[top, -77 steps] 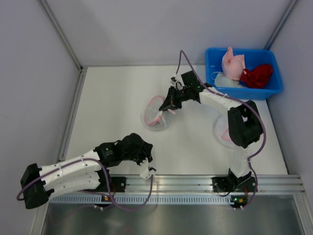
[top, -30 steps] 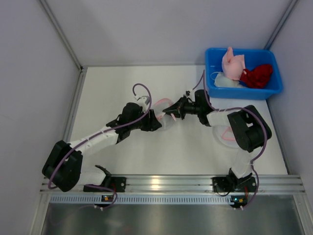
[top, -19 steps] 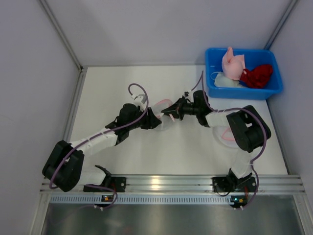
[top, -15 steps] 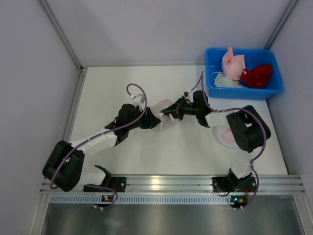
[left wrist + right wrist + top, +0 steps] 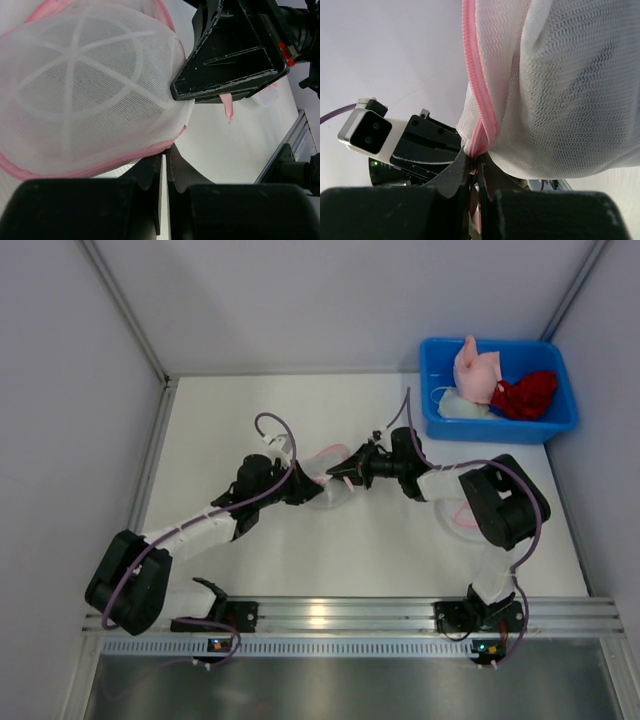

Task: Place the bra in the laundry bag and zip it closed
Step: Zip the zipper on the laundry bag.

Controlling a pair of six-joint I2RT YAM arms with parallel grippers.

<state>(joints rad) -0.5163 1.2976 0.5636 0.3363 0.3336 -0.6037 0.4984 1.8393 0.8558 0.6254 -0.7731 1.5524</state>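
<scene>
The laundry bag (image 5: pixel 325 472) is a white mesh dome with a pink zipper, at mid-table between my two grippers. My left gripper (image 5: pixel 303 486) is shut on the bag's pink zipper edge (image 5: pixel 167 146); the mesh dome (image 5: pixel 90 85) fills its wrist view. My right gripper (image 5: pixel 347 472) is shut on the pink zipper (image 5: pixel 475 75) at its pull, with mesh (image 5: pixel 570 90) hanging over it. The right gripper's black fingers (image 5: pixel 235 65) and a pink pull tab (image 5: pixel 227 107) show in the left wrist view. I cannot tell whether the bra is inside the bag.
A blue bin (image 5: pixel 437 360) at the back right holds a pink garment (image 5: pixel 474 368) and a red one (image 5: pixel 525 393). A pale round pink-edged item (image 5: pixel 458 512) lies partly hidden under the right arm. Grey walls enclose the table.
The left arm has swung from the near edge out to the bag and closed on its edge. Over the last second both grippers and the bag have shifted only slightly.
</scene>
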